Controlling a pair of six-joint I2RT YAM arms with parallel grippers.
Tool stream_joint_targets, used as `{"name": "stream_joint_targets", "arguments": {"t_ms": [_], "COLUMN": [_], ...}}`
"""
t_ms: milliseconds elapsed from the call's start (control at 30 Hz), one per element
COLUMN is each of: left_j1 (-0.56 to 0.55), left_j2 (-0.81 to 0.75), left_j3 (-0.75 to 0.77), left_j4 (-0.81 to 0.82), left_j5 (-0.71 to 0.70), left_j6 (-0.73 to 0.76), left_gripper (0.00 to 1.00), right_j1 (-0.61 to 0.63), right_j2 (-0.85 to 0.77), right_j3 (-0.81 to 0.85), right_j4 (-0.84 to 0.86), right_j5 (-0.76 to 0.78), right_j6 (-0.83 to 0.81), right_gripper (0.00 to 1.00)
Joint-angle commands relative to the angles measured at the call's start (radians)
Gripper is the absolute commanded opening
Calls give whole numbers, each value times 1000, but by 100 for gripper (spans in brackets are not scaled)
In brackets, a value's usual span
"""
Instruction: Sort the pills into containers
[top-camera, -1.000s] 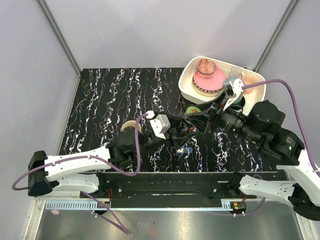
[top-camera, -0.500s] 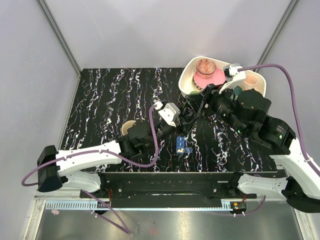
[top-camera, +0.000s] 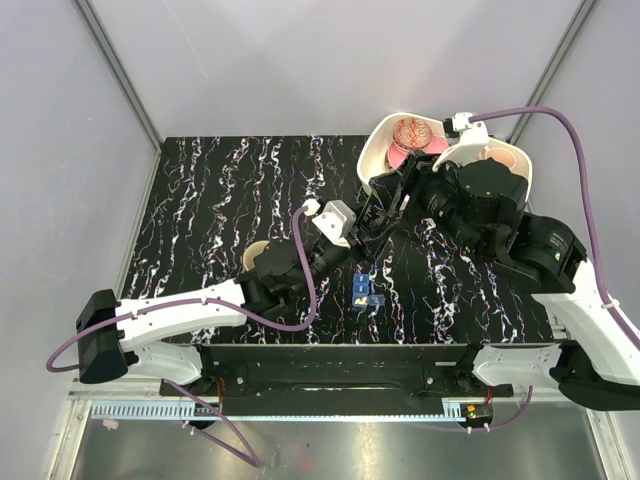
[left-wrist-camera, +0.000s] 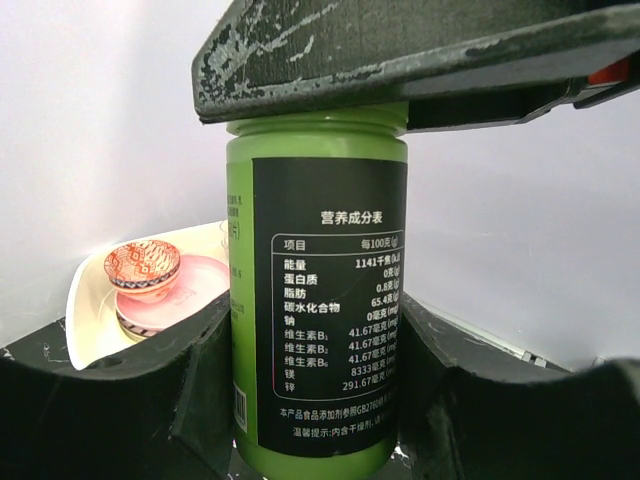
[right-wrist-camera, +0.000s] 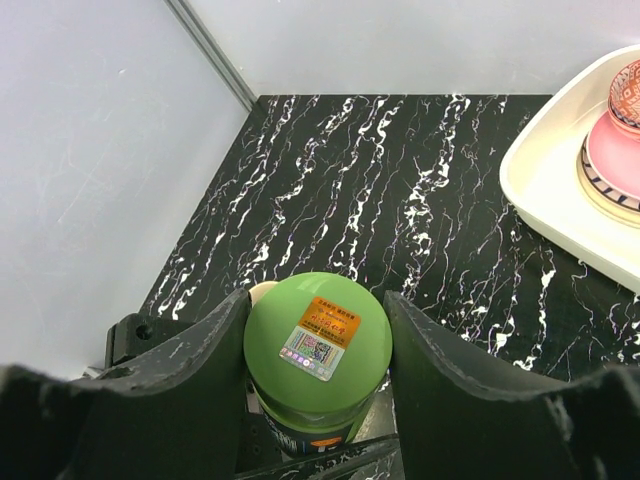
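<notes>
Now | left end effector (left-wrist-camera: 313, 345) clamps green bottle (left-wrist-camera: 315, 250) by the body, upright | right end effector (right-wrist-camera: 318, 325) pinches its cap (right-wrist-camera: 320, 345) from the side | blue pill box (top-camera: 365, 293) rests on surface (top-camera: 220, 200), just nearer the arm bases

You have a white tray (top-camera: 372, 152) at the far right of the black marbled counter (top-camera: 220, 200). Inside it, a red-patterned bowl (top-camera: 410, 131) sits on a pink dish (right-wrist-camera: 615, 165). A beige mug (top-camera: 256, 256) stands well apart, nearer you.
</notes>
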Motion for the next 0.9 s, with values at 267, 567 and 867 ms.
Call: {"name": "stream_joint_targets", "arguments": {"t_ms": [267, 567, 867], "left_j1": [-5, -5, -5], "left_j2": [-38, -20, -7], "left_j3": [43, 26, 18], "left_j4": [267, 278, 284], "left_j5": [70, 86, 79], "left_j6": [-27, -47, -53], "left_gripper": [0, 0, 0], "right_j1": [1, 1, 1], "right_j2": [45, 19, -20], "right_j3": [42, 32, 4], "right_j4": [-99, -36, 27], "right_j5": [-52, -107, -199], "right_j6": [-46, -103, -158], "right_gripper": [48, 66, 72]}}
